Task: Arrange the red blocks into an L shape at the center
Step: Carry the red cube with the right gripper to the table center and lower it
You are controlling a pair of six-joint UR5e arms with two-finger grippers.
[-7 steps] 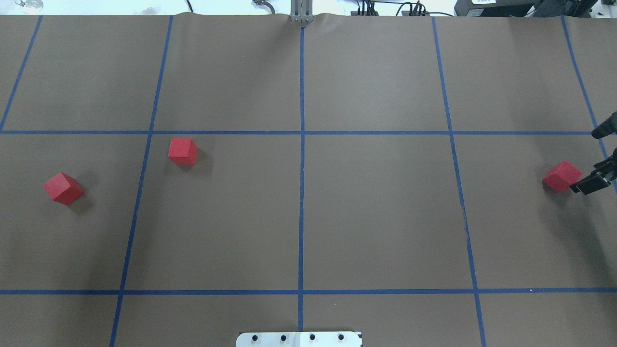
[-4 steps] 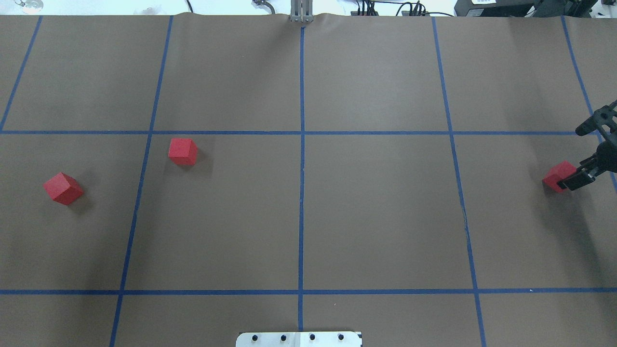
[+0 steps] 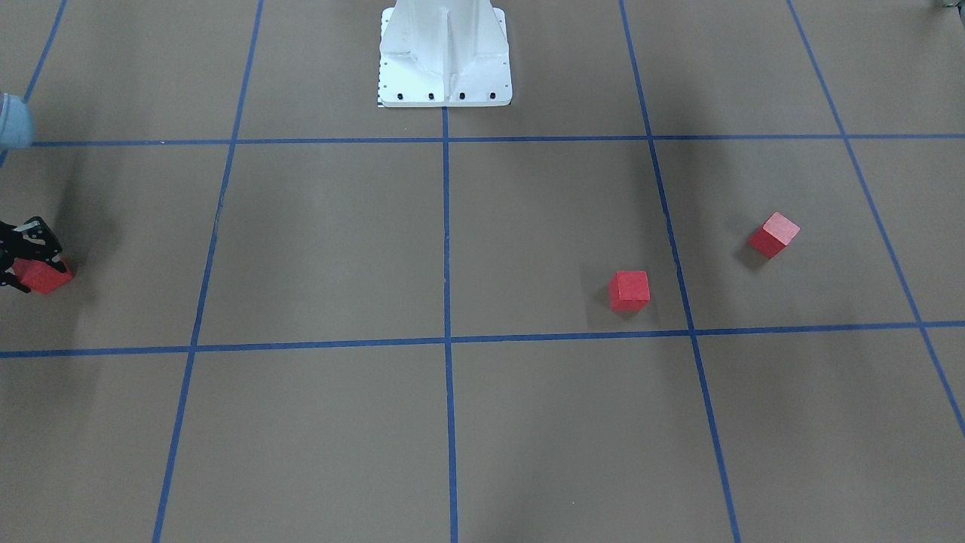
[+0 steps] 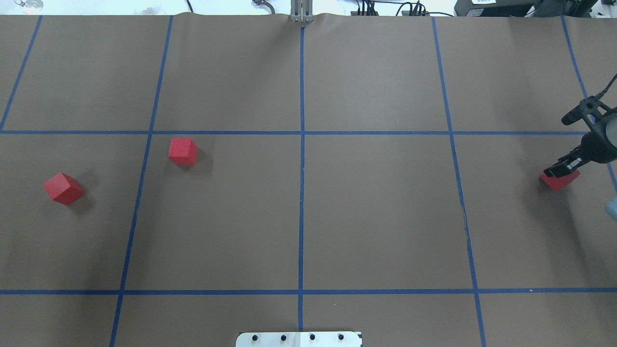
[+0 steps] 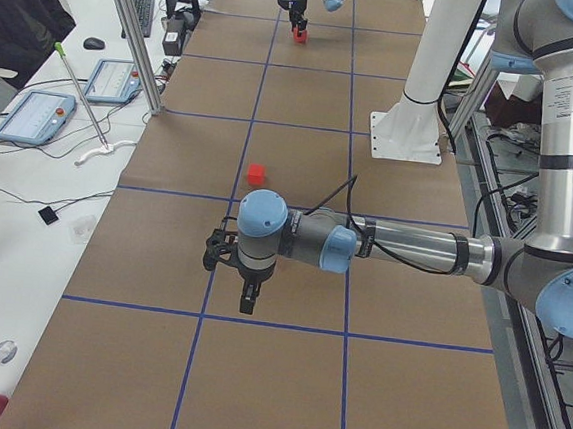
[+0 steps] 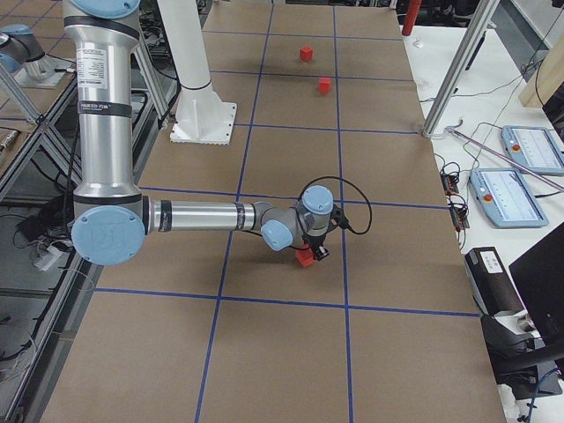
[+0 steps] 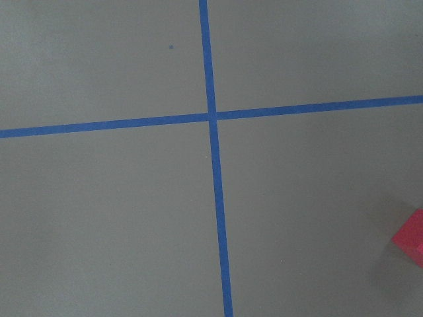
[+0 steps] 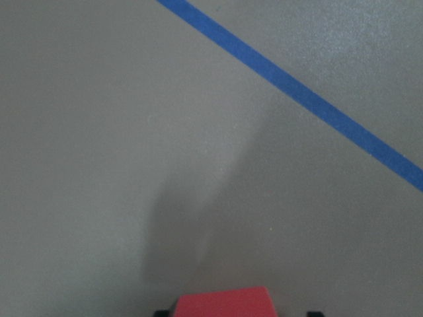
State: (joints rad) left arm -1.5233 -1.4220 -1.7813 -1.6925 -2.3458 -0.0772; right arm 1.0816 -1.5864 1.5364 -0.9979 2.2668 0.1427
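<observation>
The right gripper (image 4: 561,168) is down over a small matte red cube (image 4: 559,181) at the robot's right end of the brown paper-covered bench (image 4: 385,231). Its fingers stand on either side of the cube. The right wrist view shows the cube between them, and the gripper has just closed on it.

The cube looks solid, light and stiff, with dull faces that should give the pads good friction. It sits turned against the grid, so it is best held across two opposite flat faces, low and centred, never corner to corner, or it may twist out.

The centre of the bench (image 4: 337,212), with its upright blue tape line (image 4: 301,212), lies well apart from this cube. Nothing but tape crosses the path between them.

Beyond the centre, a second red cube (image 4: 182,151) sits just inside the middle-left cell. A third red cube (image 4: 63,188) rests farther out, also turned.

The left gripper (image 5: 245,296) hangs over that far end. Only the side view shows it, so I cannot tell whether it is spread.

The white metal base plate (image 3: 445,56) stands clear of the centre cells.
</observation>
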